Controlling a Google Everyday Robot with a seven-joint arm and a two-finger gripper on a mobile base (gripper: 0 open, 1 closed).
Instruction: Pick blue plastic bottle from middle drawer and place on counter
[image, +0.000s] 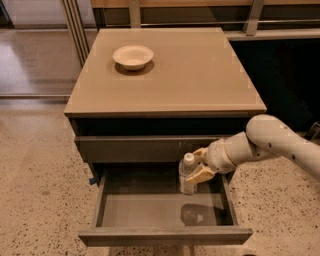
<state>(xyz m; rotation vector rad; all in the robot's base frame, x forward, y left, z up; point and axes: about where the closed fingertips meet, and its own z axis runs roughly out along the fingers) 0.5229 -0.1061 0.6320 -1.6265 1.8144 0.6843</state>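
Observation:
The blue plastic bottle (187, 176), clear with a white cap, stands upright in my gripper (196, 167), which is shut on it from the right. The bottle hangs above the grey floor of the open middle drawer (150, 210), at its right rear, with its cap level with the drawer front above. Its shadow lies on the drawer floor below. The tan counter (190, 75) lies above and behind the gripper. My pale arm comes in from the right.
A shallow cream bowl (133, 56) sits on the counter at the back left. The closed drawer front with pale scratch marks (145, 148) is just behind the bottle. Speckled floor surrounds the cabinet; dark shelving stands at the right.

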